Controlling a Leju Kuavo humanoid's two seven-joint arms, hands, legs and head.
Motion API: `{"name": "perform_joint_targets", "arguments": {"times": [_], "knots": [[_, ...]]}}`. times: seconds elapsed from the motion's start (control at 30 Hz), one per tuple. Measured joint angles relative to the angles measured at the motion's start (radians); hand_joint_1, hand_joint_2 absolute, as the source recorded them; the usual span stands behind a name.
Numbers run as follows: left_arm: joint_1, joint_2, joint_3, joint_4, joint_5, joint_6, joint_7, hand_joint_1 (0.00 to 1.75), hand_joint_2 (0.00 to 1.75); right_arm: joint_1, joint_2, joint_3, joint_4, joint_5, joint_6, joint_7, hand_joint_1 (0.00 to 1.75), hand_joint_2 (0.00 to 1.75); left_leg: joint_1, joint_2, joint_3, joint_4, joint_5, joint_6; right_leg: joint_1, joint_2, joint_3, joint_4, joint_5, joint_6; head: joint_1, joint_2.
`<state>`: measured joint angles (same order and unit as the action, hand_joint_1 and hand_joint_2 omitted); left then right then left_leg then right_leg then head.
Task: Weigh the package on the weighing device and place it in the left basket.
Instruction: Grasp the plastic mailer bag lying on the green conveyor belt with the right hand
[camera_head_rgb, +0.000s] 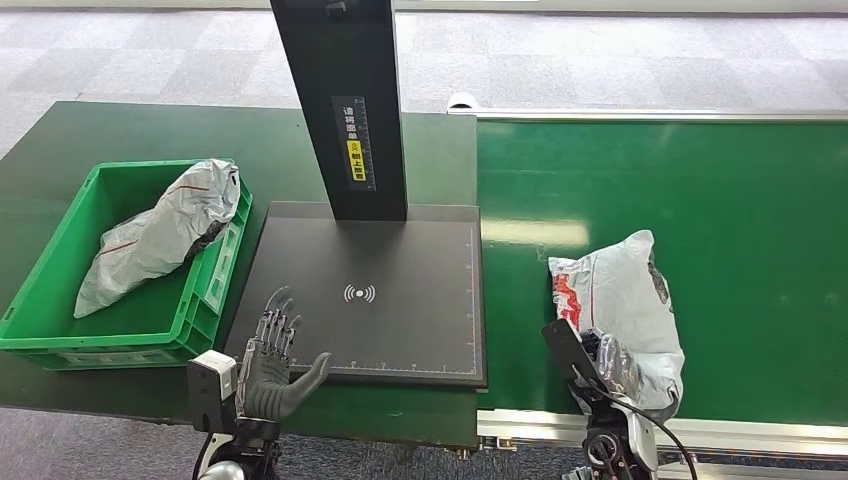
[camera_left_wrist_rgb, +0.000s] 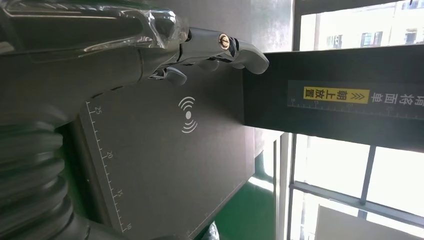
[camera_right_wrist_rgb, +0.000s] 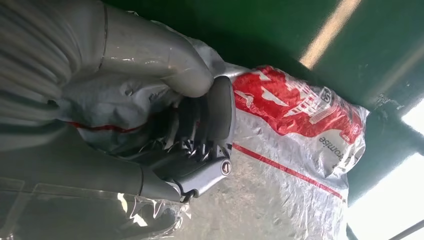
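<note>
A grey plastic package (camera_head_rgb: 625, 300) with red print lies on the green conveyor belt (camera_head_rgb: 700, 180) at the right. My right hand (camera_head_rgb: 605, 365) grips its near end; in the right wrist view the fingers (camera_right_wrist_rgb: 200, 130) are closed into the crumpled plastic of the package (camera_right_wrist_rgb: 295, 150). The black weighing plate (camera_head_rgb: 380, 300) with its dark upright post (camera_head_rgb: 345, 110) stands in the middle. My left hand (camera_head_rgb: 272, 362) hovers open over the plate's near left corner, fingers (camera_left_wrist_rgb: 220, 47) spread above the plate (camera_left_wrist_rgb: 170, 165). The green basket (camera_head_rgb: 40, 300) at the left holds another grey package (camera_head_rgb: 160, 235).
The dark green table (camera_head_rgb: 120, 130) carries the basket and the scale. A metal rail (camera_head_rgb: 650, 115) edges the belt's far side and another runs along its near side. Grey carpet floor lies beyond.
</note>
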<state>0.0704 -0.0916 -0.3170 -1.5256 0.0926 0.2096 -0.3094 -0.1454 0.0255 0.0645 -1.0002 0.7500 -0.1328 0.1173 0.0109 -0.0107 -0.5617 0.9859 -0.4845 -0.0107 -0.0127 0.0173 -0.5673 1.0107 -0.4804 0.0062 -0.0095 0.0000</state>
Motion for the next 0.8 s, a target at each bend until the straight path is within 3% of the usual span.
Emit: {"name": "perform_joint_targets", "arguments": {"times": [0.3, 0.47, 0.5, 0.63, 0.8], "knots": [[0.005, 0.000, 0.000, 0.004, -0.003, -0.002, 0.023, 0.00, 1.75, 0.010, 0.008, 0.013, -0.022, -0.083, -0.043, -0.045, 1.75, 1.75, 0.000, 0.000, 0.000, 0.000, 0.000, 0.000, 0.000, 0.000, 0.000, 0.000, 0.000, 0.000, 0.000, 0.000], [0.030, 0.006, 0.001, 0.015, 0.002, 0.002, -0.067, 0.00, 1.75, 0.050, 0.001, 0.013, -0.192, -0.201, -0.214, -0.312, 1.75, 1.75, -0.001, 0.000, -0.003, 0.000, 0.000, 0.000, -0.001, 0.000, -0.003, 0.000, 0.000, 0.000, 0.000, 0.000], [0.030, 0.007, 0.001, 0.012, 0.001, 0.002, -0.072, 0.00, 1.75, 0.044, -0.005, 0.014, -0.258, -0.205, -0.222, -0.320, 1.75, 1.75, -0.001, 0.000, -0.003, 0.000, 0.000, 0.000, -0.001, 0.000, -0.003, 0.000, 0.000, 0.000, 0.000, 0.000], [0.027, 0.008, 0.002, -0.005, -0.004, 0.007, -0.050, 0.00, 1.75, 0.016, -0.027, 0.016, -0.466, -0.195, -0.181, -0.187, 1.75, 1.75, -0.001, -0.001, -0.002, 0.000, 0.000, 0.000, -0.001, -0.001, -0.002, 0.000, 0.000, 0.000, 0.000, 0.000], [0.025, 0.009, 0.003, -0.012, -0.006, 0.012, -0.044, 0.00, 1.75, 0.018, -0.034, 0.017, -0.571, -0.192, -0.181, -0.188, 1.75, 1.75, -0.001, -0.001, -0.002, 0.000, 0.000, 0.000, -0.001, -0.001, -0.001, 0.000, 0.000, 0.000, 0.000, 0.000]]}}
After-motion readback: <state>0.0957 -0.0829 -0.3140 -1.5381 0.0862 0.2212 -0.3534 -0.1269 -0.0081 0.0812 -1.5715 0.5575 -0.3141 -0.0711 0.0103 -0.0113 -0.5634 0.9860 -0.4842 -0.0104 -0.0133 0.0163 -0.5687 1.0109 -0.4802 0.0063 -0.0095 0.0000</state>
